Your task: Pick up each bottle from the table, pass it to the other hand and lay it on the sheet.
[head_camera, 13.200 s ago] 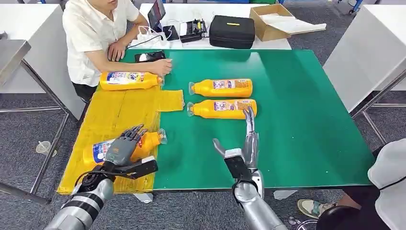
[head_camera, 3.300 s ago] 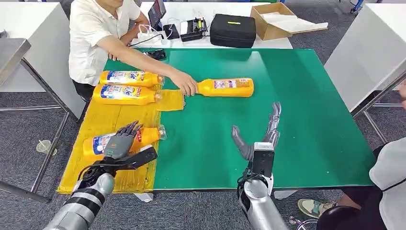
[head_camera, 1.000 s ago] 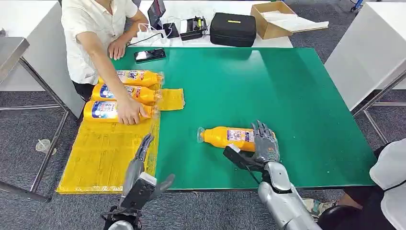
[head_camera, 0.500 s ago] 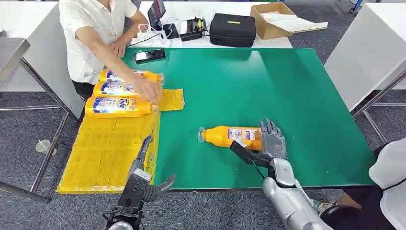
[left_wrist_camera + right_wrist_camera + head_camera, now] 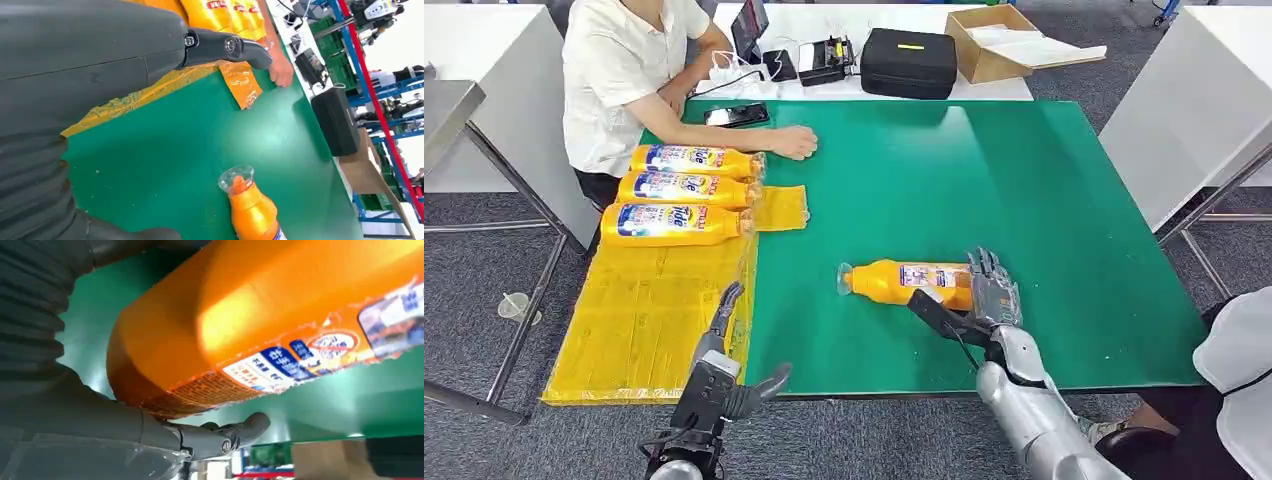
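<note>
An orange detergent bottle (image 5: 906,283) is lying on its side on the green worktop (image 5: 1044,200), its base sitting in the right robot hand (image 5: 990,292), whose fingers are wrapping over it with the thumb underneath, much as half a second ago. The left robot hand (image 5: 724,370) is hovering open at the worktop's near edge beside the yellow sheet (image 5: 649,320), holding nothing. Three bottles (image 5: 679,190) are lying at the sheet's far end, and the person's hand (image 5: 794,143) has pulled back from them onto the worktop.
</note>
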